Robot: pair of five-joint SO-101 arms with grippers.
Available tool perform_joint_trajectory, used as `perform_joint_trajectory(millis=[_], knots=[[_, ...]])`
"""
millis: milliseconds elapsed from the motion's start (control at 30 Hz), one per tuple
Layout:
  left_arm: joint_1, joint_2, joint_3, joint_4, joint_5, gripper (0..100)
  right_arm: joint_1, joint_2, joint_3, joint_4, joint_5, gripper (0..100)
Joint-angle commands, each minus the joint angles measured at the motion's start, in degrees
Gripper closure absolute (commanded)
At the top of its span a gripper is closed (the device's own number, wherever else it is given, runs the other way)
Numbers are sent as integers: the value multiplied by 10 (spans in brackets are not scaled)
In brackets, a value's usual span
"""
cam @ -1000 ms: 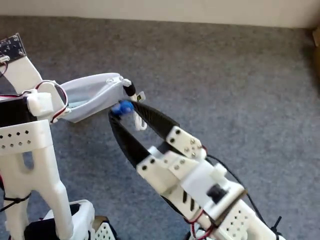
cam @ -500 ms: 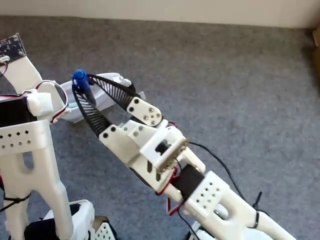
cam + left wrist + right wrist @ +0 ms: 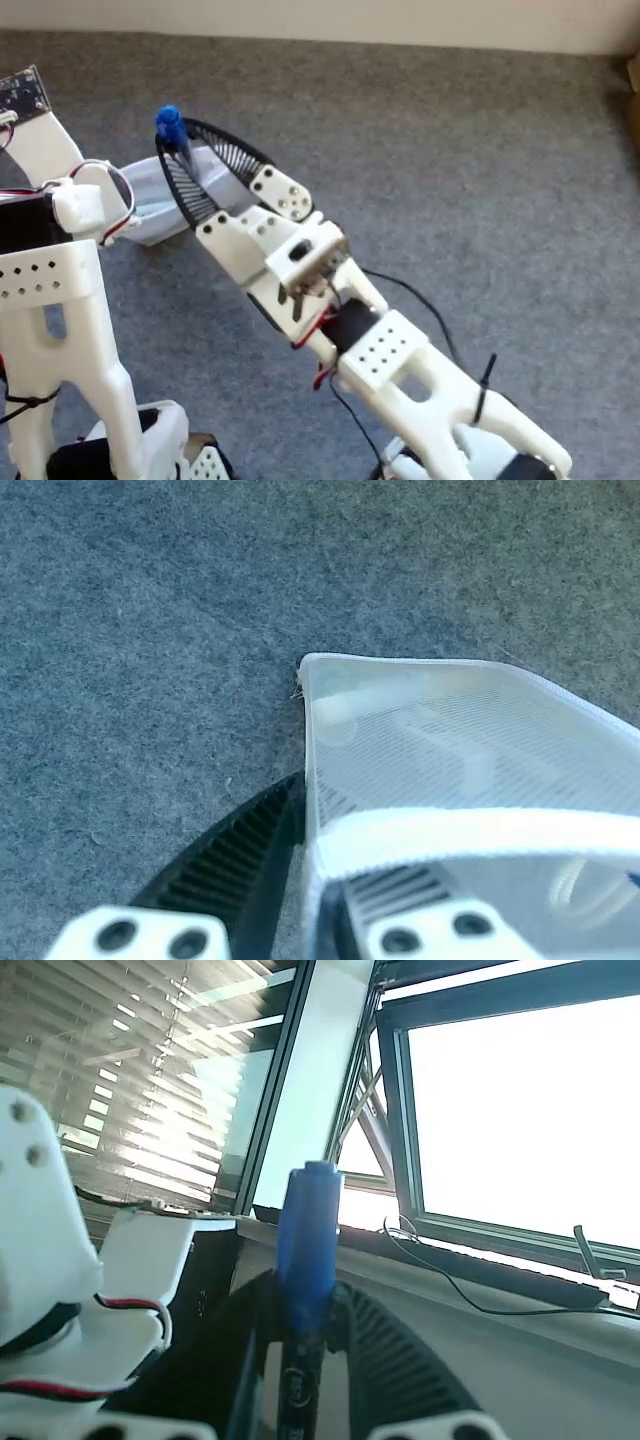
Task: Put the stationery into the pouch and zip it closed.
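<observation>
Grey felt-like surface (image 3: 480, 150) covers the table in the high view, with a pale wall strip (image 3: 350, 20) along the 12 o'clock edge. The white left arm (image 3: 60, 270) stands at 8 o'clock. The right arm (image 3: 400, 360) comes in from 5 o'clock and stretches toward 10 o'clock.

The pouch (image 3: 150, 200), of translucent white mesh, lies at 10 o'clock beside the left arm's upper part. The right gripper (image 3: 172, 140) ends over the pouch's far edge. Its black ribbed fingers (image 3: 215, 150) curve together and pinch a pen (image 3: 167, 120) with a blue cap, which stands at about 11 o'clock of the pouch. Whether the pen touches the pouch cannot be told.

From the left wrist, the pouch (image 3: 450, 740) is close to the camera, with its white zip band (image 3: 470, 830) running across. The left gripper (image 3: 308, 825) is pressed together on the pouch's wall: one black finger (image 3: 230, 855) is outside it and the other shows through the mesh. Pale shapes inside the pouch are too vague to name.

From the right wrist, the pen (image 3: 305, 1250) is upright, clamped in the right gripper (image 3: 305, 1290) between two dark fingers (image 3: 380, 1350). Behind it are a bright window (image 3: 520, 1100) and slatted blinds (image 3: 140, 1070).
</observation>
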Motion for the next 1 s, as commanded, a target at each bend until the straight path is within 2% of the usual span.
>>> perform_joint_trajectory(millis=[0,333,433,633,900,967], knots=[[-4,-11,0,-11,4,989,7,12,-44,-37,-2,990],[-4,-11,0,-11,4,989,7,18,-39,-34,-1,985],[-4,-10,0,-11,4,989,7,18,-44,6,-1,978],[-4,-10,0,-11,-9,989,7,17,-44,69,-4,821],[-4,-10,0,-11,-9,989,8,-21,-54,72,-2,815],[-4,-10,0,-11,-9,989,8,-52,-56,103,-2,815]])
